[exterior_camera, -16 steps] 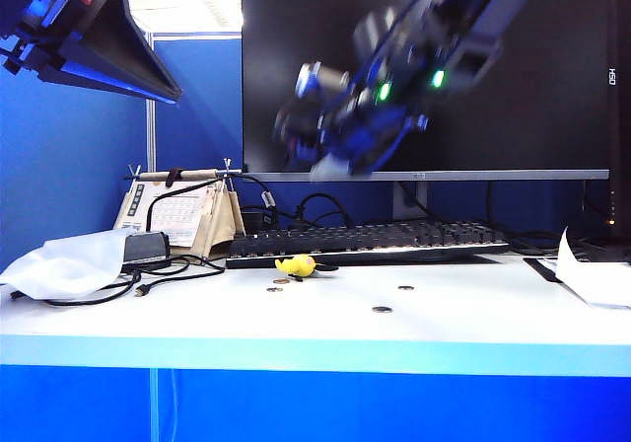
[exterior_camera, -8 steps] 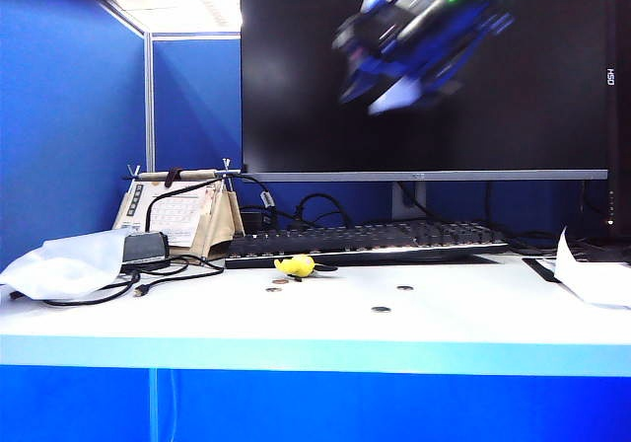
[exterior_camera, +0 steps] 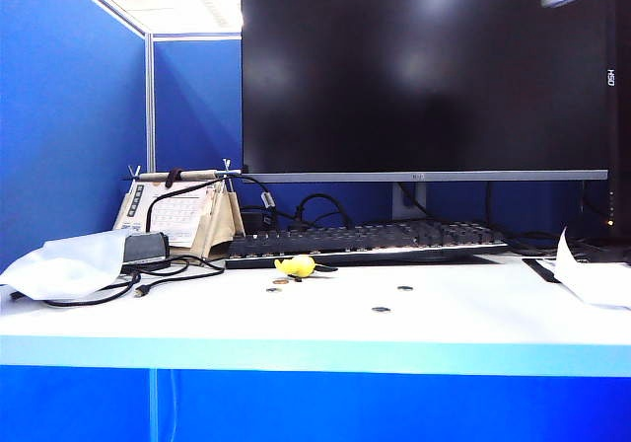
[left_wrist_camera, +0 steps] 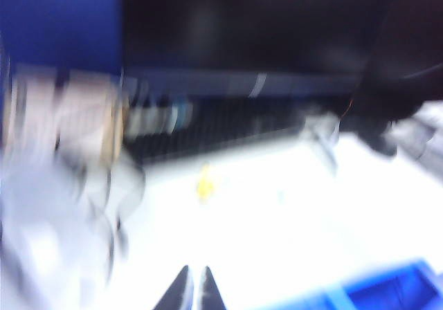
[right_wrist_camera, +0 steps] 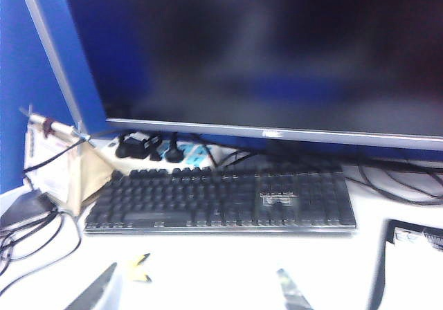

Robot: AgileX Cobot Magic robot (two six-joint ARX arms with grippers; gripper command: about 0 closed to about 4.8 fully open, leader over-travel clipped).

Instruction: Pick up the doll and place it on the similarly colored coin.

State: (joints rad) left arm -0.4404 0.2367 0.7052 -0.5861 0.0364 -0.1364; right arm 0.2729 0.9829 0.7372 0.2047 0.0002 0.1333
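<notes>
- On the desk [exterior_camera: 473,324], near its back edge and just in front of the keyboard [exterior_camera: 365,240], the doll [exterior_camera: 296,265] lies touching the brassy coin [exterior_camera: 281,281].
- The left gripper [left_wrist_camera: 194,297] hangs high, tips nearly together, holding nothing.
- The right gripper [right_wrist_camera: 197,289] hangs high with jaws apart, empty.
- Let go gently; the doll could roll off.

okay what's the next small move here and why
Probably keep drawing both tools up and back, away from the yellow doll. The doll lies untouched on the table before the keyboard, a brassy coin just beside it. The right tool hangs open, empty, well above the table.
</notes>
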